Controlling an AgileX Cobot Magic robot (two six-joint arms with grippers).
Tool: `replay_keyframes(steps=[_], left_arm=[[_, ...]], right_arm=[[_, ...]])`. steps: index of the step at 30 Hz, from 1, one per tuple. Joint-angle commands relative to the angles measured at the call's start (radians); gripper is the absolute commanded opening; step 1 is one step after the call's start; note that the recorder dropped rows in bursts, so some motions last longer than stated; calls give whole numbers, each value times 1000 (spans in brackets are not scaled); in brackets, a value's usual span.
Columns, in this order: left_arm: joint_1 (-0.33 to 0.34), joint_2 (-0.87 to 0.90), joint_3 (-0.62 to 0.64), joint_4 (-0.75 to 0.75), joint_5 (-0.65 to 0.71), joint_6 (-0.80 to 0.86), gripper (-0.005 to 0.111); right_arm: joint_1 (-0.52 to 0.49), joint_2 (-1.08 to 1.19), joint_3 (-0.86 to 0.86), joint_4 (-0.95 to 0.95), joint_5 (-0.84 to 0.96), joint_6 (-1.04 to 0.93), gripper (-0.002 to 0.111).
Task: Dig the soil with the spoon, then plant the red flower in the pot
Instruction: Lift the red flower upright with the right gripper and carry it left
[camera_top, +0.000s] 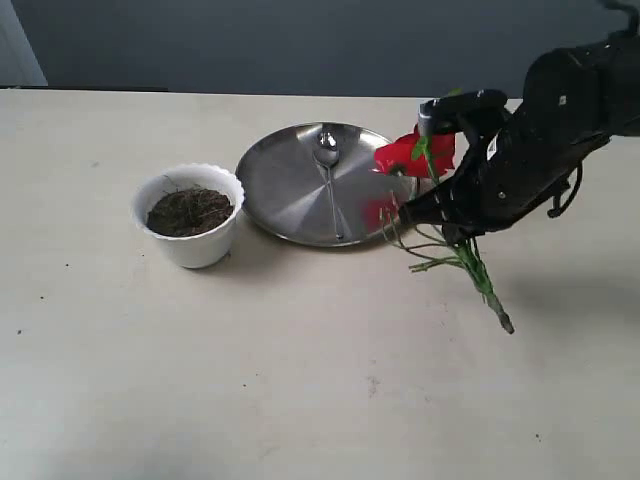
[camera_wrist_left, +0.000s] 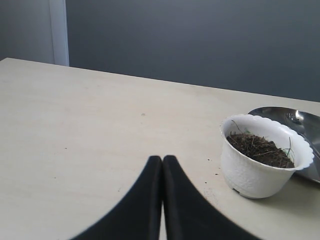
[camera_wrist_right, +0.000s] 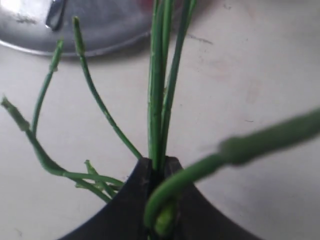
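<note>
**Colours on the Table**

The pot (camera_top: 195, 250) is seen in white, with a wavy rim and a faint raised pattern. The soil (camera_top: 189, 211) is dark brown. The plate (camera_top: 285, 185) and the spoon (camera_top: 330, 185) are shiny silver. Red petals and green stems are shown on the red flower (camera_top: 413, 153). The table (camera_top: 300, 380) is coloured pale cream, and the right gripper (camera_wrist_right: 159, 167) black.

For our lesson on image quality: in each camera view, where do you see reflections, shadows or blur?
Exterior view: the steel plate mirrors the red flower as a red smear; soft shadow falls right of the pot. Left wrist view: pot sharp, even light. Right wrist view: the nearest stem is blurred, the plate soft too.
</note>
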Motion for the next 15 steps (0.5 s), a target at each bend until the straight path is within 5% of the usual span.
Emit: replay_keyframes(steps=[1, 7, 15], left_arm=[[-6, -5, 3, 2, -12, -1, 0], [-6, -5, 3, 2, -12, -1, 0], [-6, -5, 3, 2, -12, -1, 0]], right_arm=[[-1, 88, 2, -10, -5, -10, -1], [-1, 175, 2, -13, -23, -18, -1], [29, -14, 2, -13, -118, -24, -1]])
